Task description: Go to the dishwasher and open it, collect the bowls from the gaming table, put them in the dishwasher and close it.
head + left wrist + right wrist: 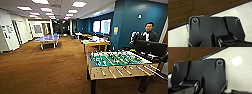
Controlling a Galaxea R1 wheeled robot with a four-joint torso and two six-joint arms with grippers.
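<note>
We are out in a wide carpeted room, and none of the things we are after can be picked out with confidence here: no dishwasher and no bowls are plain to us. Close in front stands the football table (120, 62) with its green field and rods. Beyond it is a wood-topped table (96, 44) carrying small things too blurred to name, and far off a blue table-tennis table (47, 38). A person (149, 32) stands behind a dark monitor (150, 47) to the right of the football table.

Both wrist views look past the robot's own dark plate at brown carpet (183, 11) meeting a pale floor (238, 69). We cannot tell whether either hand is apart or together, as the fingers cannot be made out.

Going by the task alone, we judge plastic bowls to be light, stiff and somewhat slick, not fragile. The rim would be the sensible place to take hold, one finger inside and one outside the wall, since a smooth rounded side offers little purchase. A large bowl may tip if pinched at one edge.

As to where the bowls lie relative to either hand, we cannot say, because both wrist views face the floor.
</note>
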